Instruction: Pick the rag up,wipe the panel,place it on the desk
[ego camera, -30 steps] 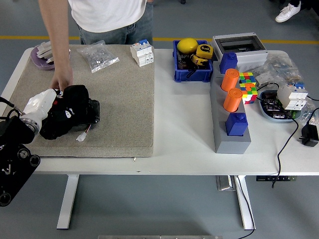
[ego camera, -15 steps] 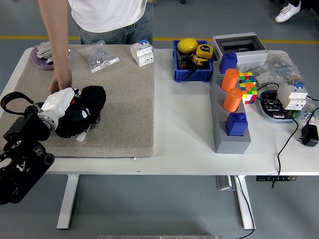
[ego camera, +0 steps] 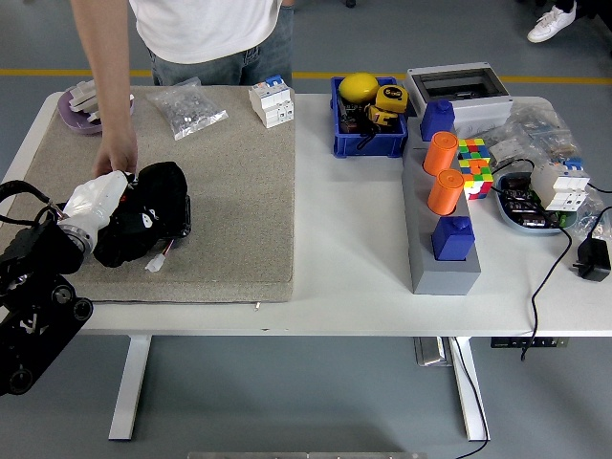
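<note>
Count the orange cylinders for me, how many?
2. One orange cylinder stands toward the gray block's far end, beside the colorful cube; the other stands just nearer.

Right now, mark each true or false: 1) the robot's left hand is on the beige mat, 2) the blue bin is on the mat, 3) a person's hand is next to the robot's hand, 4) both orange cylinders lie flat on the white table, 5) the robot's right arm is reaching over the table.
1) False. The robot's left hand, covered in white, is raised above the beige textured mat.
2) False. The blue plastic bin sits on the white table, right of the mat.
3) True. A person's hand hangs just beyond it.
4) False. The two orange cylinders stand in the grey block holder.
5) False. No right arm is in view.
</note>
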Controlling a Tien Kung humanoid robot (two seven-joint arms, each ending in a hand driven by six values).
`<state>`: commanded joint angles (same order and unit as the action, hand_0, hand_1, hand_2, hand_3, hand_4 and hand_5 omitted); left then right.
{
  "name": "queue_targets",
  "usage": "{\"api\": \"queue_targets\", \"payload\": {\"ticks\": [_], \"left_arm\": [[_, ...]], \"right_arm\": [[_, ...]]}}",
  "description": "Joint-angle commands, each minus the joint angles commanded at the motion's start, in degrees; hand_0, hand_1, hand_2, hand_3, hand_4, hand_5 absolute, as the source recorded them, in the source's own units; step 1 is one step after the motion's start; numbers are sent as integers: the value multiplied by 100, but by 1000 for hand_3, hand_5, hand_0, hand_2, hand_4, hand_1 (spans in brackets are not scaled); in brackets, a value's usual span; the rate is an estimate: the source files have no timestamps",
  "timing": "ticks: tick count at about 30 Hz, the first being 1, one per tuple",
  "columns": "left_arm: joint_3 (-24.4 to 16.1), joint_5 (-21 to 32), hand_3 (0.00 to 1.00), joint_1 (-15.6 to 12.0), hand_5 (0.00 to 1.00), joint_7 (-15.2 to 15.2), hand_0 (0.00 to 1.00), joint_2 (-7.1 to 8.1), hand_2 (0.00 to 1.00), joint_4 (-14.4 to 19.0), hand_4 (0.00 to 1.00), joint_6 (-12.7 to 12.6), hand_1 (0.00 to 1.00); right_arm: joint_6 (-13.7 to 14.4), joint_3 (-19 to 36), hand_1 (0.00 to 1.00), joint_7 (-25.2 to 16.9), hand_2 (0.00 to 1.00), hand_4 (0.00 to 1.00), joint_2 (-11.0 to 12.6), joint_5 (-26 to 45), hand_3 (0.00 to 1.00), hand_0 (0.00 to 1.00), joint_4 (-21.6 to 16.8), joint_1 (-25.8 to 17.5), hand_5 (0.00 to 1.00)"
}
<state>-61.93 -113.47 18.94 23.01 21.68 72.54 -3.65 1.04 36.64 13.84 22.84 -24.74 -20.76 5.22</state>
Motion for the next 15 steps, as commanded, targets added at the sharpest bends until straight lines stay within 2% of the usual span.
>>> {"api": "queue_targets", "payload": {"ticks": [9, 15], "left_arm": [[-315, -101, 555, -280, 73, 5, 193, 246, 543, -23, 525, -2, 180], [-482, -163, 555, -408, 75, 19, 194, 342, 543, -14, 526, -1, 180]], "right_arm": [[-7, 15, 665, 2, 701, 998, 13, -1, 644, 677, 2, -18, 459], [-11, 22, 664, 1, 701, 998, 16, -1, 645, 676, 2, -22, 459]]}}
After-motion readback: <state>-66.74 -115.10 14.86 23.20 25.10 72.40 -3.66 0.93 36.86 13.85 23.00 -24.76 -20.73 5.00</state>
